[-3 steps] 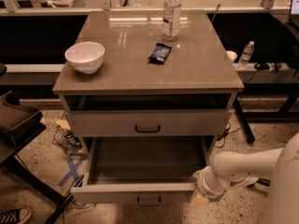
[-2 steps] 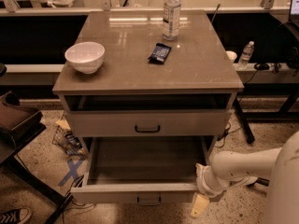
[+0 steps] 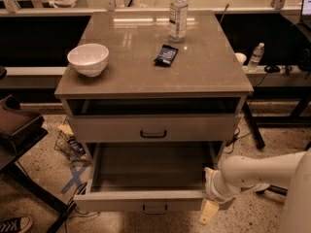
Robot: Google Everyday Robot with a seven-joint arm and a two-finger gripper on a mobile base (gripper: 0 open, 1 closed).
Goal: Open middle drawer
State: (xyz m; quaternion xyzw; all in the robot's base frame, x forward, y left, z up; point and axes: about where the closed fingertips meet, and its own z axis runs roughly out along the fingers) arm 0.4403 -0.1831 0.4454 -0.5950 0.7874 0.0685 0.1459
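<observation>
The middle drawer [image 3: 146,200] is pulled far out of the grey-beige cabinet, and its plain floor [image 3: 150,166] shows with nothing on it. Its small dark bar handle [image 3: 155,209] sits at the centre of the flat front. My gripper [image 3: 209,208] is at the drawer's front right corner, low beside the front panel, with the white arm [image 3: 257,171] reaching in from the right. The taller top drawer front [image 3: 153,128] with its larger handle stands above, pushed in. The lowest drawer is hidden under the open one.
On the cabinet top [image 3: 131,67] stand a white bowl [image 3: 88,58], a dark snack packet [image 3: 166,55] and a clear water bottle [image 3: 178,13]. A dark chair [image 3: 19,130] stands at the left. A blue tape cross [image 3: 75,176] and clutter lie on the floor.
My gripper is still low at the drawer's front right corner. The drawer stays pulled out as before.
</observation>
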